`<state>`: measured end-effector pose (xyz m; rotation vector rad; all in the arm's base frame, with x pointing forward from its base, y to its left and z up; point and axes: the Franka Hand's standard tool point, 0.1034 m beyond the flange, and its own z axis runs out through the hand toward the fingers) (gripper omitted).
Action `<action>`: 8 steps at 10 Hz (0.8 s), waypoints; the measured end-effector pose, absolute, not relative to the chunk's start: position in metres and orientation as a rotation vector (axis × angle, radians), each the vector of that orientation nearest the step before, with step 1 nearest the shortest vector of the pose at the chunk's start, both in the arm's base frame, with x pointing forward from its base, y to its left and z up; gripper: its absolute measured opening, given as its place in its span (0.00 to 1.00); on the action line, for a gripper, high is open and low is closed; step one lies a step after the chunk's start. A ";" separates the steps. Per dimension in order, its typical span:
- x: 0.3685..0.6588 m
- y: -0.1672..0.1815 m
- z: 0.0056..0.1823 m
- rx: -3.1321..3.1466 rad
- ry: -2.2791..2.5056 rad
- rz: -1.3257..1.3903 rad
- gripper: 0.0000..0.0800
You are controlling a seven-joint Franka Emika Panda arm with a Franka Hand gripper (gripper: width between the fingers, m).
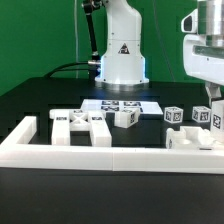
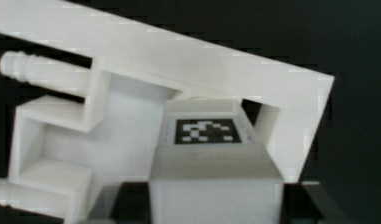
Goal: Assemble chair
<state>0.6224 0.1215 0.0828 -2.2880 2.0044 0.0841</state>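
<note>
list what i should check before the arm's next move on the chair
1. tool shut: ok.
2. tagged piece between the tool's fingers: ok, seen in the wrist view.
3. white part with pegs joined to the tagged piece: cannot tell.
4. loose parts on the exterior view's left lie apart from the tool: ok.
5. Clearance to the border frame: cannot tell.

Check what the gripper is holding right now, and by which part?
The gripper is shut on a white tagged chair part. As far as the wrist view shows, it pinches the flat end of the part nearest the camera.
</note>
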 end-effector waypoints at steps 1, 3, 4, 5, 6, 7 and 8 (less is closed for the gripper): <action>0.623 0.123 0.082 -2.187 2.100 0.100 0.36; 0.625 0.127 0.082 -1.954 2.273 0.119 0.36; 0.626 0.128 0.082 -1.888 2.324 0.130 0.36; 0.626 0.128 0.082 -1.817 2.375 0.142 0.36; 0.626 0.128 0.082 -1.768 2.410 0.147 0.36; 0.626 0.128 0.082 -1.777 2.402 0.147 0.36; 0.626 0.129 0.082 -1.794 2.390 0.146 0.47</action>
